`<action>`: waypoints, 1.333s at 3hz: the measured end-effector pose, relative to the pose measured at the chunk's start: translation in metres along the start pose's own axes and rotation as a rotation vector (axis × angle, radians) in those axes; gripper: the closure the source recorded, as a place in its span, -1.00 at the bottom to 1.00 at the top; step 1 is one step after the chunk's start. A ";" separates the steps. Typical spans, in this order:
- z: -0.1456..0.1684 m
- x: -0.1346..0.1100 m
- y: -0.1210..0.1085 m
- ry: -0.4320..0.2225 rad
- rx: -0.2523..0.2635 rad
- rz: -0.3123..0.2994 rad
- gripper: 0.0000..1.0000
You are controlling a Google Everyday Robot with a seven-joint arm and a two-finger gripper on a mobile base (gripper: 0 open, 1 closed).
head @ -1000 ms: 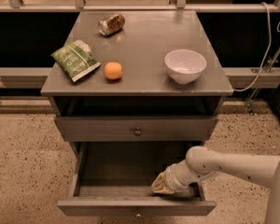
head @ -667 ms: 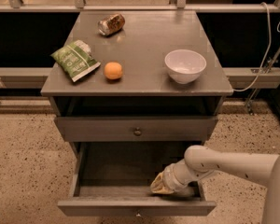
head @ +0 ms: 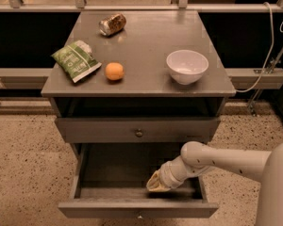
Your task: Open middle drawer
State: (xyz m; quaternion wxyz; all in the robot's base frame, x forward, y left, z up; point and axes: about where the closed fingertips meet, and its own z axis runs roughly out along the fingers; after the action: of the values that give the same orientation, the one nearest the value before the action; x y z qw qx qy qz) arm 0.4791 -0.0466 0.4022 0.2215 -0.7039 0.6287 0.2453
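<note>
The middle drawer (head: pixel 104 210) is a grey wooden drawer with a small round knob (head: pixel 139 215) on its front. It stands pulled far out from the cabinet, below the shut upper knobbed front (head: pixel 94 130). Its inside looks bare apart from my arm. My gripper (head: pixel 155 183) reaches in from the right and sits low inside this drawer, just behind the front panel, right of centre. My white arm (head: pixel 217 160) crosses the drawer's right side wall. The lowest front is hidden beneath the pulled-out drawer.
On the cabinet top (head: pixel 146 41) lie a green snack bag (head: pixel 76 59), an orange (head: pixel 114 71), a white bowl (head: pixel 187 66) and a tipped can (head: pixel 112 24). A speckled floor (head: pixel 23 173) surrounds the cabinet. A cable (head: pixel 266 55) hangs at the right.
My gripper has shifted slightly to the left inside the open drawer. The drawer and the things on top have not moved.
</note>
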 end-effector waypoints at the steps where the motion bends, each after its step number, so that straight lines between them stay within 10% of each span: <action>1: 0.014 -0.007 -0.002 -0.001 -0.004 -0.001 1.00; 4: 0.057 -0.024 -0.013 -0.014 -0.067 -0.041 1.00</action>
State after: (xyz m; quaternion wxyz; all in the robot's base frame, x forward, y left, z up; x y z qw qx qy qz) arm 0.4861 0.0089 0.3730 0.2075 -0.7219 0.6039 0.2665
